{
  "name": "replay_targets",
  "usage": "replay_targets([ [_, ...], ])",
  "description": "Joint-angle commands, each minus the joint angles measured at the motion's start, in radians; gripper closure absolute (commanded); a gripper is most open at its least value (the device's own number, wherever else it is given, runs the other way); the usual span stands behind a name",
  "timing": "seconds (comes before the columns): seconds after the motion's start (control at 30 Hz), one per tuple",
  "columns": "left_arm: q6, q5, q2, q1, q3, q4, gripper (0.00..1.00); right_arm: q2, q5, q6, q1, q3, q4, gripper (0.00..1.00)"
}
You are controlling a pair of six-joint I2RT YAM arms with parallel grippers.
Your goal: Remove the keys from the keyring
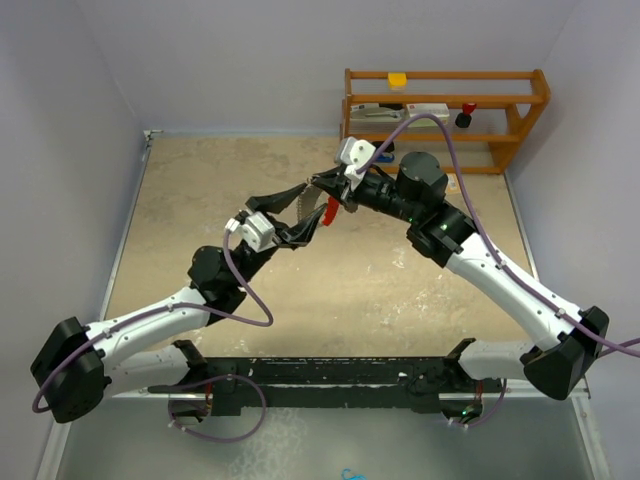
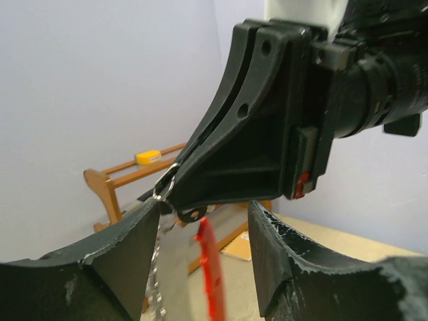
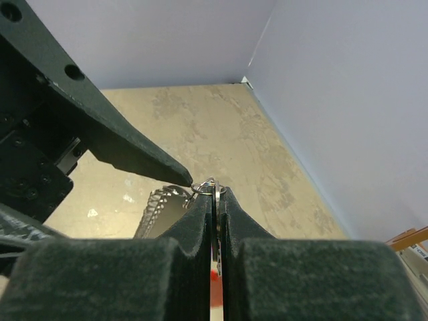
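Left fingers (image 2: 127, 254): spread wide and holding nothing, farthest on the near side of the wooden rack (image 1: 445, 75); one tip seems to touch the small wire loop (image 2: 165, 180).
Keyring (image 2: 208, 267): in the air above the surface (image 1: 220, 180), hanging from that loop, long axis roughly vertical (red strip and ridged key side by side), in the gap ahead of the left fingers.
Keys: a large serrated silver blade visible below the loop.
Right fingers (image 3: 200, 227): pressed together on the keyring's top, closer to the rack.
Coming move: probably the left fingers closing at the loop.
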Motion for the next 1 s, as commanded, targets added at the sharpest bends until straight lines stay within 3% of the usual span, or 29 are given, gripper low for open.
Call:
replay_targets([
  [0.0, 0.036, -0.123, 0.0, -0.014, -0.031, 0.085, 0.53, -0.022, 0.021, -0.006, 0.008, 0.059, 0.067, 1.0],
  [0.07, 0.05, -0.179, 0.004, -0.025, -0.042, 0.108, 0.61, -0.022, 0.021, -0.007, 0.008, 0.059, 0.067, 1.0],
  [0.17, 0.085, -0.231, 0.025, -0.04, -0.036, 0.119, 0.63, -0.017, 0.02, -0.007, 0.009, 0.066, 0.06, 1.0],
  [0.97, 0.165, -0.289, 0.138, -0.067, -0.029, 0.396, 0.63, -0.007, 0.024, -0.017, 0.022, 0.076, 0.049, 1.0],
])
